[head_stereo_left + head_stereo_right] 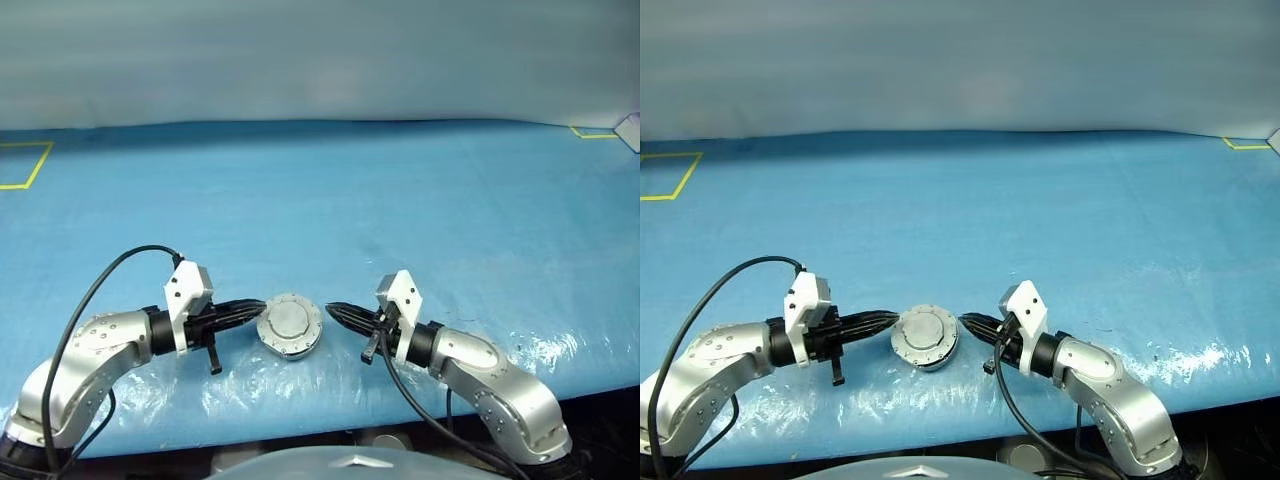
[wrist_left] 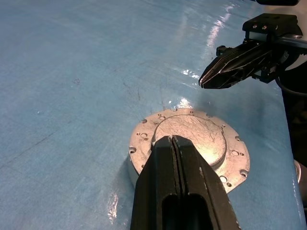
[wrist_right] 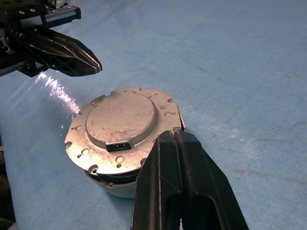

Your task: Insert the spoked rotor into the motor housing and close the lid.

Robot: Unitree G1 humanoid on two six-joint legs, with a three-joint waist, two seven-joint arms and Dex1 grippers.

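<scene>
Both tools clenched empty: left tool (image 1: 262, 311), right tool (image 1: 328, 310) flank lid (image 1: 290, 324), closed on motor housing (image 3: 117, 184), near front edge of blue counter (image 1: 330, 190); yellow tape (image 1: 28, 165) far off.

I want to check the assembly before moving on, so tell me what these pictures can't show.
- Rotor and copper windings: the lid sits on the housing, covering the inside in every view.
- Lid's seating on its far side: in the right wrist view the lid itself hides that edge.
- Lid's near edge: in the left wrist view the left gripper covers it; in the right wrist view the right gripper covers only its right part.
</scene>
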